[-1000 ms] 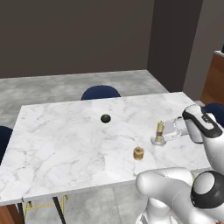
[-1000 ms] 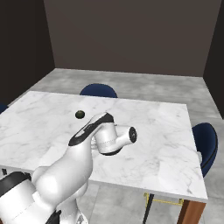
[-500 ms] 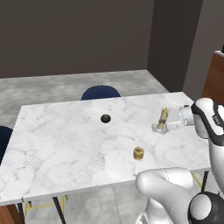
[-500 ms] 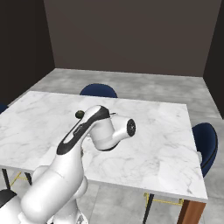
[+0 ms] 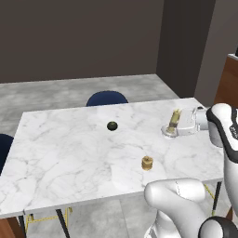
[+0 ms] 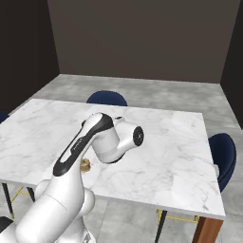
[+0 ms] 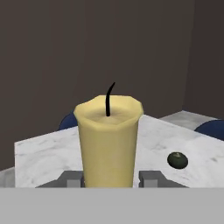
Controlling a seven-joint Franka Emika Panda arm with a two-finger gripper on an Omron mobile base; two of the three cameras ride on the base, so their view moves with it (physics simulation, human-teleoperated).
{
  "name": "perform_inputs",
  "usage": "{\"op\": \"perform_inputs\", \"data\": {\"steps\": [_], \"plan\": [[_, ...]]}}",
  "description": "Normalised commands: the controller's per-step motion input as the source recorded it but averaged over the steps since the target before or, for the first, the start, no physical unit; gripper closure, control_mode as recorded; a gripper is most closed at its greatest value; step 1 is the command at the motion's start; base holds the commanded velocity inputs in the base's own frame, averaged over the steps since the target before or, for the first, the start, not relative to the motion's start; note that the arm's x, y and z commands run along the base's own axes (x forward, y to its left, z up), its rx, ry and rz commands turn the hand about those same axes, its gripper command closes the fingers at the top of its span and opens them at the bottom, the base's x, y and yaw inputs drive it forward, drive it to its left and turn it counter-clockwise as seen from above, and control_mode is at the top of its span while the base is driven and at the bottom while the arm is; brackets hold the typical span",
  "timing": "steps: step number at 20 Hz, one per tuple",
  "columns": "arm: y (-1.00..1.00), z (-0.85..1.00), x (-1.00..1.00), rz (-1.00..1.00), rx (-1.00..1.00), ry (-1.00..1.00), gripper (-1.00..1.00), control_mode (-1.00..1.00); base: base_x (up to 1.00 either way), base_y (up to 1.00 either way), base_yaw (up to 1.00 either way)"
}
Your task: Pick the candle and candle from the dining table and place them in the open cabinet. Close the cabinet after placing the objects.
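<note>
Stick candle [image 5: 175, 120] near dining table [image 5: 69, 153] right edge; spool candle [image 5: 147, 162] nearer front; black lump [image 5: 112, 126] mid-table.

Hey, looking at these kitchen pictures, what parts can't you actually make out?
- Tan-yellow stick candle: in the hand view the grey gripper hides its lower end and silver dish.
- Short golden spool candle: in the right base view, partly behind the white arm.
- Reddish-brown wooden cabinet: cut by the left base view's right edge; door state unclear.
</note>
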Motion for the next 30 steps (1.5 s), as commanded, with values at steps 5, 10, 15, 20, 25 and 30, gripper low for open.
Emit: {"op": "perform_inputs", "data": {"steps": [5,10,15,20,25,30], "plan": [[0.01,0.08,-0.13,0.01,0.0,-0.14,1.0,-1.0,0.0,0.0,0.0],[0.0,0.0,-0.02,0.0,0.0,-0.01,1.0,-1.0,0.0,0.0,0.0],[0.0,0.0,-0.08,0.0,0.0,0.0,1.0,-1.0,0.0,0.0,0.0],[0.02,-0.02,-0.17,0.0,-0.01,0.0,1.0,1.0,-0.34,0.01,0.0],[0.0,0.0,0.0,0.0,0.0,0.0,1.0,1.0,-0.59,0.0,0.0],[0.0,0.0,0.0,0.0,0.0,0.0,1.0,1.0,-0.51,0.0,-0.09]]}}
